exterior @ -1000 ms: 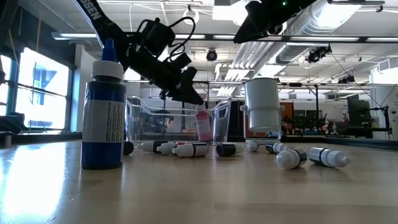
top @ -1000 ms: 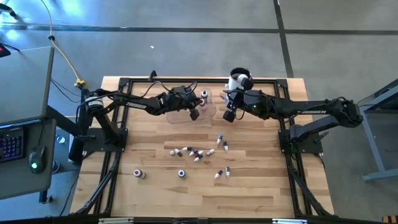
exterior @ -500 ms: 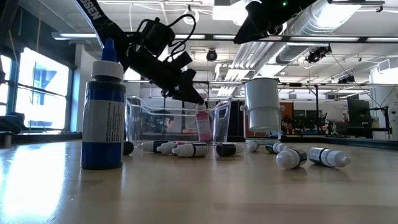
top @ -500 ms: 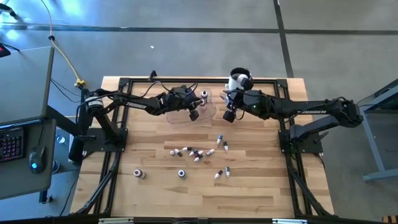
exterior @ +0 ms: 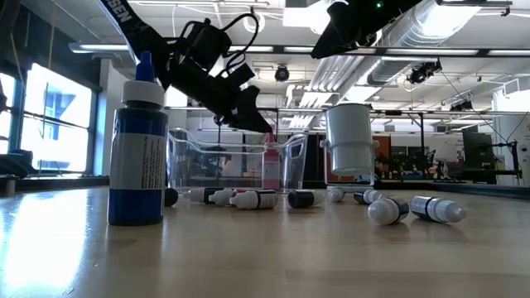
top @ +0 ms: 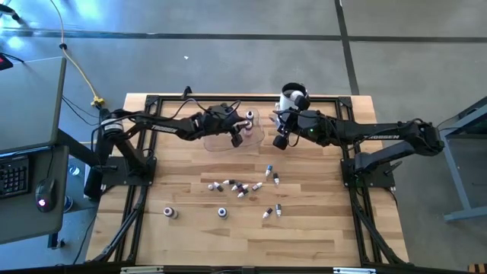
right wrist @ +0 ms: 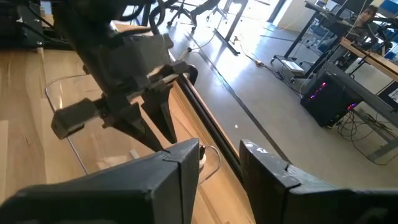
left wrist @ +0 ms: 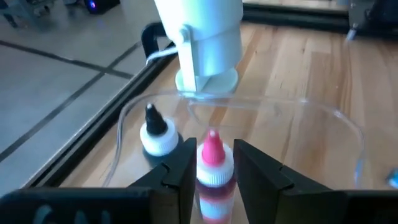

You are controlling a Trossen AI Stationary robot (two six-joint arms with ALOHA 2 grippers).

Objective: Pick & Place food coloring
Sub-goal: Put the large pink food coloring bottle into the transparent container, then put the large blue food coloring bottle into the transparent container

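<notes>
My left gripper (top: pixel 237 139) hangs open over the clear plastic container (top: pixel 221 143). Its fingers stand on either side of a red-capped food coloring bottle (left wrist: pixel 212 168). That bottle stands upright on the container floor, beside a dark bottle with a white cap and black tip (left wrist: pixel 157 134). Several more small bottles (top: pixel 240 187) lie loose and two others stand upright on the wood table. My right gripper (top: pixel 280 141) hovers open and holding nothing, just right of the container.
A large white cylinder (top: pixel 291 97) with a dark top stands at the far edge, to the right of the container. An upright blue bottle (exterior: pixel 138 141) stands close to the low camera. A black frame (top: pixel 144 137) borders the table. Bare wood lies near the front edge.
My left gripper has opened a little around the red-capped bottle, which stays standing upright in the clear container. My right arm has kept still.
</notes>
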